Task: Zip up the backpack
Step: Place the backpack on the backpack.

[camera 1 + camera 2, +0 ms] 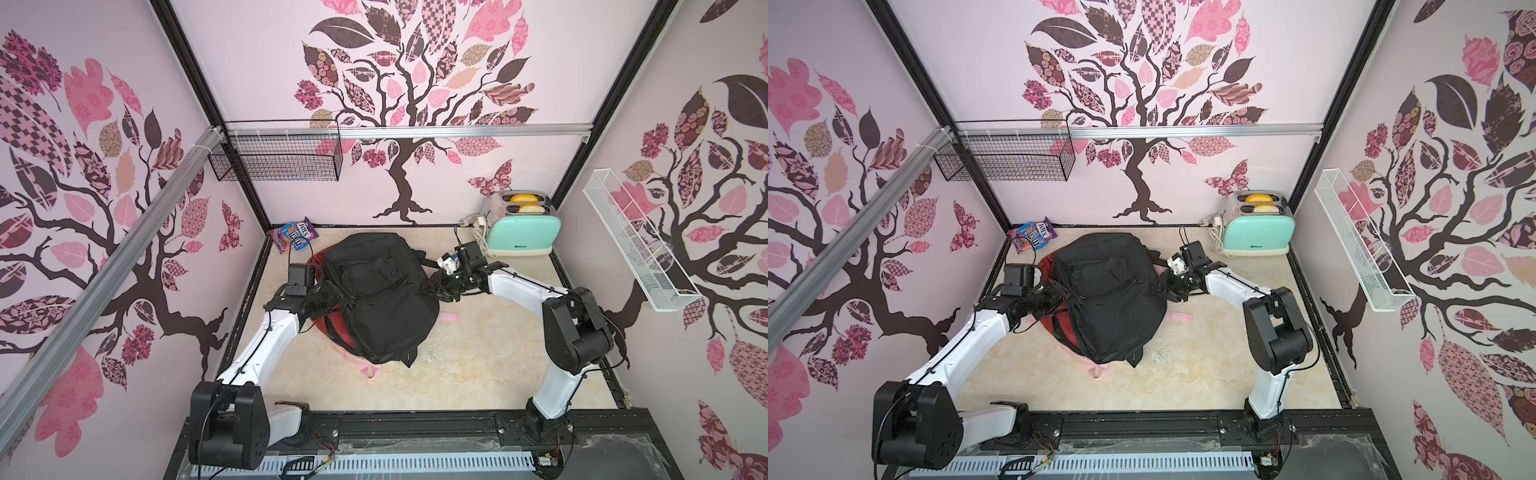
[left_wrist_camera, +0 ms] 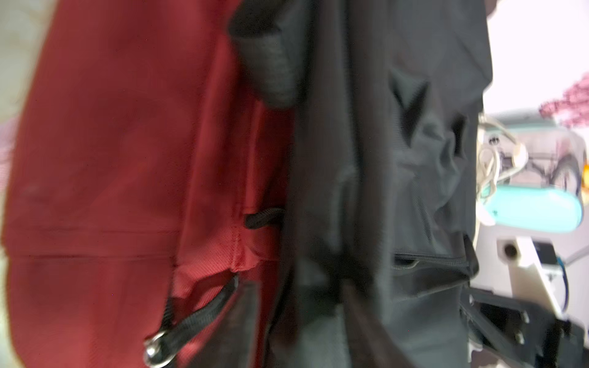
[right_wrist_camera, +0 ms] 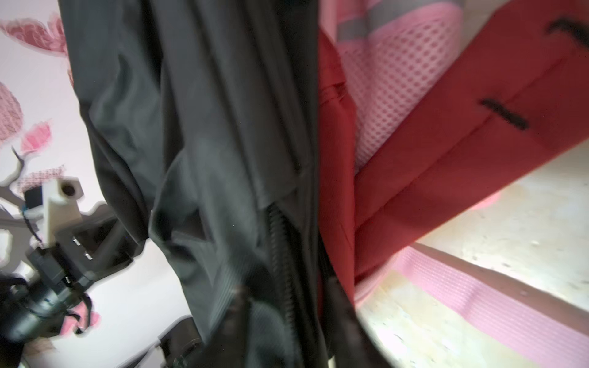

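Note:
A black and red backpack [image 1: 374,291] [image 1: 1108,291] lies slumped in the middle of the table. My left gripper [image 1: 332,293] [image 2: 296,284] is at the backpack's left edge, its jaws apart with black fabric between them. My right gripper [image 1: 432,291] [image 3: 283,285] is at the right edge, jaws also apart, astride a fold with a black zipper line [image 3: 280,255]. A metal zipper pull on a black cord [image 2: 156,350] hangs over the red fabric beside my left fingers. Both wrist views are blurred.
A mint toaster [image 1: 521,232] with its cord stands at the back right. Candy bags [image 1: 293,235] lie at the back left. A black wire basket [image 1: 274,156] hangs on the back wall and a white rack [image 1: 640,245] on the right wall. Pink straps [image 1: 449,317] stick out under the backpack.

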Controlling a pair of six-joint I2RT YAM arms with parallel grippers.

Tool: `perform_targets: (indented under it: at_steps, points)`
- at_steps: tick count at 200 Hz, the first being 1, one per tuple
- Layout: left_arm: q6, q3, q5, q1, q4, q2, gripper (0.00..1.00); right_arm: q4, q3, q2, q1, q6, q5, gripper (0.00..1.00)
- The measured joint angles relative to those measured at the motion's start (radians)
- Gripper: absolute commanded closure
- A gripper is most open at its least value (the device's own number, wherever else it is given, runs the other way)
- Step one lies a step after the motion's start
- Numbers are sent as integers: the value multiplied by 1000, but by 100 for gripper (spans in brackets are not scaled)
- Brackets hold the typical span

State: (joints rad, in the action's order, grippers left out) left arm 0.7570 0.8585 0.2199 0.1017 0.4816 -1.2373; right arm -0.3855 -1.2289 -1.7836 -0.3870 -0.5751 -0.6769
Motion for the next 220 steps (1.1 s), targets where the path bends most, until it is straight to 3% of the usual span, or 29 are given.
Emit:
perform_targets:
  at_steps: [59, 93, 142, 193, 220]
  points:
    - [-24, 37, -140, 0, 84, 183, 2, 42, 0, 53, 48, 6, -3, 11]
    - [-14, -43, -77, -5, -11, 210, 2, 88, 3, 40, 58, -14, -22, 11]
    - [14, -150, 36, -6, -120, 140, 2, 132, 36, 23, 55, -37, -42, 13]
    - [31, -177, 121, -6, -263, 88, 6, 167, 36, -31, 55, -53, -47, 26]
    - [37, -207, 153, -8, -317, 59, 11, 181, 36, -51, 50, -60, -53, 39]
